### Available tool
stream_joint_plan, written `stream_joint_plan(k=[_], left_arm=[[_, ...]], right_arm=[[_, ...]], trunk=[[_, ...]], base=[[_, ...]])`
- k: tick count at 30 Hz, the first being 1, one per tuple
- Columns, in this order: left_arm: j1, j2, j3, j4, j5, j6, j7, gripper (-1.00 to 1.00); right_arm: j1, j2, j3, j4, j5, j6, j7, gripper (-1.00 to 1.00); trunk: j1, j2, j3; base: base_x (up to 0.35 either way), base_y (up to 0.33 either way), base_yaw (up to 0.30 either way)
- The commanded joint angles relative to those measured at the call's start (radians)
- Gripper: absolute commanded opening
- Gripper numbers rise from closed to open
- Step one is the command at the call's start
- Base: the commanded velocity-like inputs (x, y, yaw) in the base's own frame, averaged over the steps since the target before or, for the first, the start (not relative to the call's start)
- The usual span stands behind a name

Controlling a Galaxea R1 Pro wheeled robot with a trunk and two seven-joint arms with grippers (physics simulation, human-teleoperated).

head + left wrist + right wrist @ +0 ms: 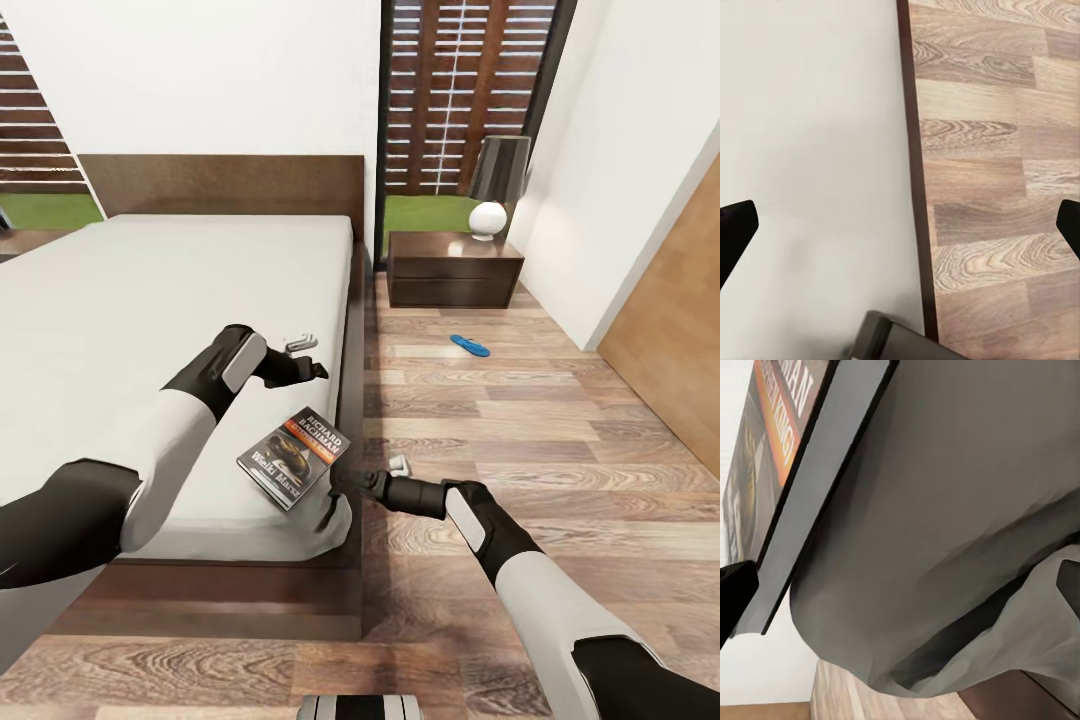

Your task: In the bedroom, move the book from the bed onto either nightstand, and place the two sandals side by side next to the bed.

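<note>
The book (295, 456), dark-covered with an orange band, lies on the bed's off-white mattress (150, 300) near its front right corner. My right gripper (336, 479) is open at the mattress edge, right beside the book's lower corner. In the right wrist view the book's page edge (817, 487) runs close past one fingertip (735, 594), and nothing is held. My left gripper (312, 358) hovers open over the mattress near its right edge, a little beyond the book. One blue sandal (469, 346) lies on the floor in front of the nightstand (455, 268).
A lamp (492, 190) with a dark shade and white base stands on the nightstand. The bed's dark wood frame (352, 330) runs along the plank floor (520, 420). A wood panel (670, 320) stands at the right. The tall black-framed window (460, 100) is behind the nightstand.
</note>
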Motion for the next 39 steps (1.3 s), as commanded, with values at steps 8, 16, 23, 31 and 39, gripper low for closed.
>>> stream_joint_plan(k=[8, 16, 23, 31, 39], left_arm=[[-0.001, 0.0, -0.005, 0.0, 0.006, 0.002, 0.004, 1.0], [-0.001, -0.001, -0.005, 0.0, 0.006, 0.002, 0.005, 1.0], [-0.001, -0.002, -0.005, 0.0, 0.006, 0.002, 0.005, 1.0], [-0.001, -0.003, -0.005, 0.0, 0.006, 0.002, 0.005, 1.0], [0.0, -0.002, -0.005, 0.0, 0.006, 0.001, 0.005, 1.0]], right_arm=[[0.0, -0.001, 0.002, 0.0, -0.006, -0.037, 0.089, 1.0], [0.0, -0.001, 0.002, -0.001, -0.005, -0.043, 0.126, 1.0], [0.0, -0.001, 0.001, -0.001, -0.006, -0.043, 0.133, 1.0], [0.0, -0.001, 0.0, 0.0, -0.007, -0.043, 0.134, 1.0], [0.0, -0.002, 0.0, -0.001, -0.007, -0.042, 0.134, 1.0]], trunk=[[0.0, 0.0, -0.001], [0.0, 0.0, -0.001], [0.0, 0.0, -0.001], [0.0, 0.0, -0.001], [0.0, 0.0, -0.001]], base=[[0.0, 0.0, 0.0], [0.0, 0.0, 0.0], [0.0, 0.0, 0.0], [0.0, 0.0, 0.0], [0.0, 0.0, 0.0]])
